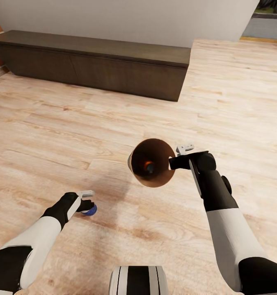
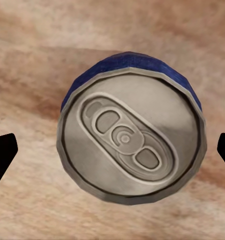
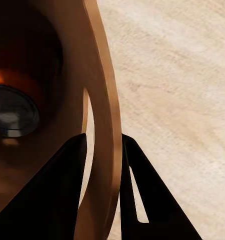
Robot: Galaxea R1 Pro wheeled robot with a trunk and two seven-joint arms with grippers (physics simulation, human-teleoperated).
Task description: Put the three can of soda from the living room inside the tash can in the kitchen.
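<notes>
Nearest the head camera sat the robot's own striped base (image 1: 139,280), with an arm reaching out on either side of it over the wood-plank floor (image 1: 72,135). On the left, the left gripper (image 1: 88,203) hung just above a dark blue can of soda (image 1: 90,210), whose blue side peeked out under the fingertips. Seen from the left wrist, that can (image 2: 130,127) stood upright on the floor with its silver lid and pull tab facing the camera; the black fingertips (image 2: 2,155) stood wide apart on either side of it, clear of its sides, so the hand was released and grasped nothing.

Further right, the right gripper (image 1: 174,163) was clamped on the rim of the tash can (image 1: 161,180), one finger inside the wall and one outside, as the right wrist view showed (image 3: 100,145). The bin was held tilted, its coppery mouth turned toward the head camera. Deep inside it, ahead of the right fingers, lay an orange can (image 3: 10,107) showing its grey end.

Beyond both hands, a long dark cabinet (image 1: 97,61) ran along the white wall (image 1: 126,18).
</notes>
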